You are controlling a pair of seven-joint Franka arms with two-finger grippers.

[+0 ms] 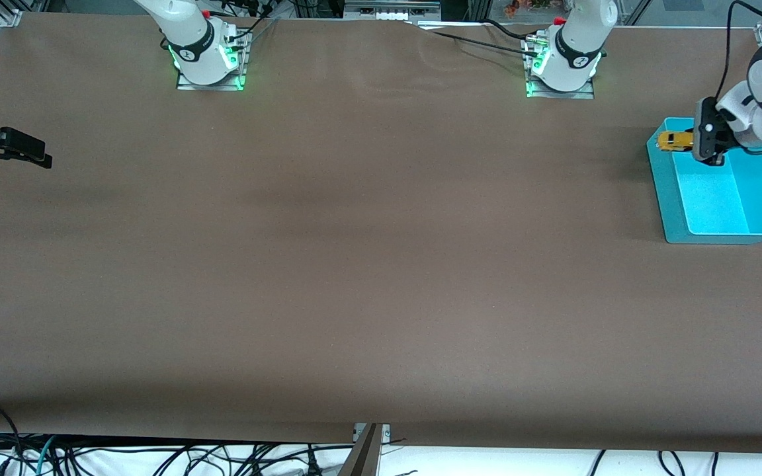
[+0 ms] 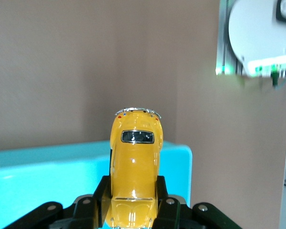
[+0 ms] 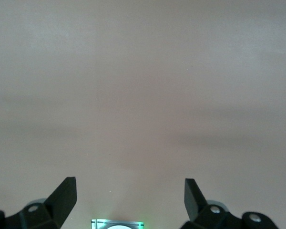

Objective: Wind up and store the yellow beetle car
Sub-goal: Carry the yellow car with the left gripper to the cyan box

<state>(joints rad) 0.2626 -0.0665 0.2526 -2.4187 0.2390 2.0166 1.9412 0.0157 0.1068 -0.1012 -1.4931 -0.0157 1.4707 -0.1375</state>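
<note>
waiting at the right arm's end of the brown cloth-covered table (image 1: 354, 264): black two-finger right gripper (image 1: 40, 158), fingers (image 3: 62, 195) spread wide and empty, hovering over bare cloth, well apart from everything else.

toward the left arm's end: open-topped turquoise plastic bin (image 1: 669, 198), resting on the table. over its edge nearest the robots' bases: black left gripper (image 1: 695, 140), fingers (image 2: 102, 195) closed on the small glossy yellow beetle-shaped toy car (image 1: 676, 140), gripped by its flanks, tail poking out past the fingertips.

likely step: storing, with the release still to come.

possible trouble:
- dropping from here: looks to sit over the rim rather than the open middle, so could strike the wall (image 2: 176, 157) and tip out onto the cloth.
- if wound, could roll or bounce on landing; released from too high, more so.
- smooth rounded body, narrow hold: could twist or slip before clearing the rim.

hard to make out:
- wheels and underside, hidden in both views.
- exact height above the bin, not judgeable.
- whether wound at all, not visible.
- most of the right arm, cut off at the frame edge.
- bin floor under the gripper, covered.
</note>
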